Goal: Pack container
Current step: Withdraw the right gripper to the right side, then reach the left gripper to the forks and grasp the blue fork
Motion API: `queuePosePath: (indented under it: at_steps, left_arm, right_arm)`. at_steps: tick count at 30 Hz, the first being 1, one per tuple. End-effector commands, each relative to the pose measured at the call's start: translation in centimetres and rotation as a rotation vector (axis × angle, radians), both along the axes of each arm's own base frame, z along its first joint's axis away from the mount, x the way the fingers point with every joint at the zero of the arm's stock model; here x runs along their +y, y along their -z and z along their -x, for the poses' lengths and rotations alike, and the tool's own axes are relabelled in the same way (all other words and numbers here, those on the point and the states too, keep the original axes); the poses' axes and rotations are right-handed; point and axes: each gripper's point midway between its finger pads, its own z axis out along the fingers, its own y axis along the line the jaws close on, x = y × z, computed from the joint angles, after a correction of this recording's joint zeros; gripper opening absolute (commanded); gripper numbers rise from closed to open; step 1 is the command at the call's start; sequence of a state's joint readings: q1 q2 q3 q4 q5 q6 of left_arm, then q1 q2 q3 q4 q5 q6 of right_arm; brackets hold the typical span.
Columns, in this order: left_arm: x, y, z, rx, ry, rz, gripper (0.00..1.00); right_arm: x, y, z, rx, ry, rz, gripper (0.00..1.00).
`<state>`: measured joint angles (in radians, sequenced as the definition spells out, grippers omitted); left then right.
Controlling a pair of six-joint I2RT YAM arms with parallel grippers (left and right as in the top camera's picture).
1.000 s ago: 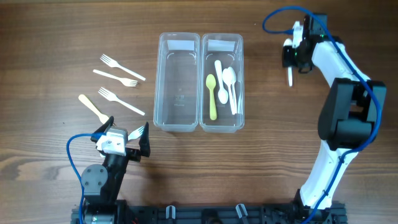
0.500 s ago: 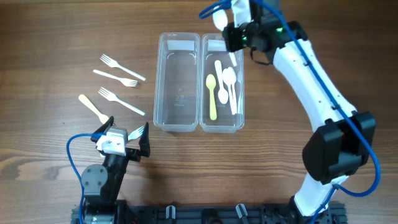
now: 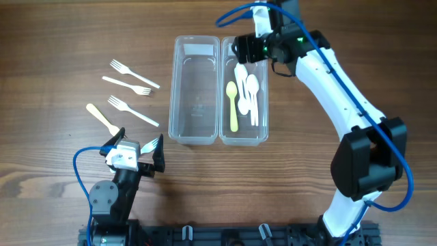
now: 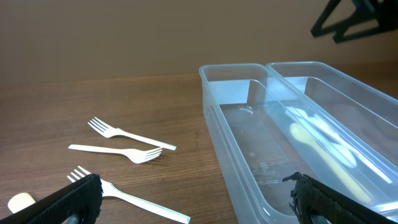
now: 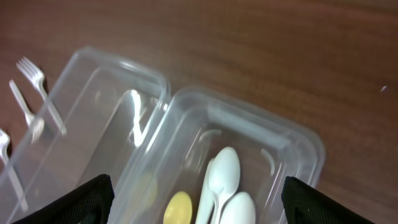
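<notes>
Hovering over the upper end of the right-hand container (image 3: 265, 102), the right gripper (image 3: 247, 51) is showing its fingers spread wide apart, one at each lower corner of its wrist view. Two clear oblong tubs are sitting side by side, walls touching, at the upper centre of the overhead frame, and both long axes are running top to bottom. The left-hand container (image 3: 194, 102) is lying just left of its twin. A yellow spoon (image 3: 233, 109) and several white spoons (image 3: 252, 89) are resting inside the right-hand container. All are lying lengthwise, most with bowls toward the top of the frame and handles pointing toward the bottom, but one white spoon the other way round. Three white forks (image 3: 127, 85) are lying on the wooden table (image 3: 54, 41) at the upper left, apart from the tubs, each slanting from upper left down to lower right. A pale flat utensil (image 3: 101, 117) is lying just below them at the same slant. At the lower left, the left gripper (image 3: 136, 140) is sitting with its fingers apart.
</notes>
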<state>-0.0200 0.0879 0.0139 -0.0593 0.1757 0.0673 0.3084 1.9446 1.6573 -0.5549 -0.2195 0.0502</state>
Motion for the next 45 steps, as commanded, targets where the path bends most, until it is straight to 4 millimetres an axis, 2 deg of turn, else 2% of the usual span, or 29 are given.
queuePosePath:
  at_steps: [1, 2, 3, 4, 6, 8, 11, 13, 21, 23, 24, 25, 26, 29, 30, 32, 34, 36, 39, 42, 44, 45]
  left_arm:
    - [-0.1, 0.3, 0.0, 0.002, 0.005, -0.015, 1.00]
    - [-0.1, 0.3, 0.0, 0.002, 0.005, -0.015, 1.00]
    - [-0.1, 0.3, 0.0, 0.002, 0.005, -0.015, 1.00]
    - [-0.1, 0.3, 0.0, 0.002, 0.005, -0.015, 1.00]
    - [-0.1, 0.3, 0.0, 0.002, 0.005, -0.015, 1.00]
    - [-0.1, 0.3, 0.0, 0.002, 0.005, -0.015, 1.00]
    - [-0.1, 0.3, 0.0, 0.002, 0.005, -0.015, 1.00]
    - [-0.1, 0.3, 0.0, 0.002, 0.005, -0.015, 1.00]
    - [-0.1, 0.3, 0.0, 0.002, 0.004, -0.016, 1.00]
    - [0.0, -0.3, -0.1, -0.020, -0.002, -0.008, 1.00]
    - [-0.2, -1.6, -0.1, -0.064, 0.005, 0.036, 1.00]
    - [-0.1, -4.5, 0.0, -0.122, -0.003, 0.077, 1.00]
    - [0.2, -6.2, 0.2, -0.152, -0.019, 0.077, 1.00]
    - [3.2, -13.9, 1.6, -0.207, -0.189, 0.075, 1.00]
    - [4.6, -17.0, 2.3, -0.183, -0.269, 0.069, 1.00]
    - [6.1, -20.8, 2.7, -0.074, -0.362, 0.043, 1.00]
    - [6.5, -23.9, 1.8, 0.059, -0.384, 0.011, 1.00]
    - [6.4, -26.5, -0.2, 0.112, -0.385, -0.001, 1.00]
    - [5.6, -27.6, -2.2, 0.097, -0.340, 0.012, 1.00]
    - [5.0, -27.2, -2.7, 0.112, -0.308, 0.014, 1.00]
    - [5.0, -26.4, -2.3, 0.148, -0.305, -0.006, 1.00]
    - [5.0, -25.0, -2.2, 0.205, -0.294, -0.062, 1.00]
  right_arm:
    - [-6.0, -7.0, -3.2, -0.207, 0.221, 0.046, 0.89]
    - [-9.5, -9.1, -4.0, -0.274, 0.328, 0.088, 0.92]
    - [-13.9, -10.7, -4.3, -0.320, 0.448, 0.138, 0.99]
    - [-16.9, -11.3, -4.2, -0.334, 0.529, 0.174, 1.00]
    - [-23.2, -11.4, -3.9, -0.324, 0.665, 0.229, 1.00]
    - [-28.4, -10.8, -3.0, -0.291, 0.758, 0.252, 1.00]
    - [-33.0, -10.8, -2.0, -0.280, 0.846, 0.266, 1.00]
    - [-34.4, -10.8, -1.6, -0.276, 0.873, 0.271, 1.00]
    - [-34.6, -10.7, -1.5, -0.273, 0.877, 0.272, 1.00]
    - [-34.6, -10.7, -1.5, -0.273, 0.877, 0.272, 1.00]
    - [-34.6, -10.7, -1.5, -0.273, 0.877, 0.272, 1.00]
    - [-34.6, -10.7, -1.5, -0.273, 0.877, 0.272, 1.00]
    - [-34.6, -10.7, -1.5, -0.273, 0.877, 0.272, 1.00]
    - [-34.6, -10.7, -1.5, -0.273, 0.877, 0.272, 1.00]
    - [-34.6, -10.7, -1.5, -0.273, 0.877, 0.272, 1.00]
    - [-34.6, -10.7, -1.5, -0.273, 0.877, 0.272, 1.00]
    - [-34.6, -10.7, -1.5, -0.273, 0.877, 0.272, 1.00]
    - [-34.6, -10.7, -1.5, -0.273, 0.877, 0.272, 1.00]
    - [-34.6, -10.7, -1.5, -0.273, 0.877, 0.272, 1.00]
    - [-34.6, -10.7, -1.5, -0.273, 0.877, 0.272, 1.00]
    - [-34.6, -10.7, -1.5, -0.273, 0.877, 0.272, 1.00]
    - [-34.6, -10.7, -1.5, -0.273, 0.877, 0.272, 0.99]
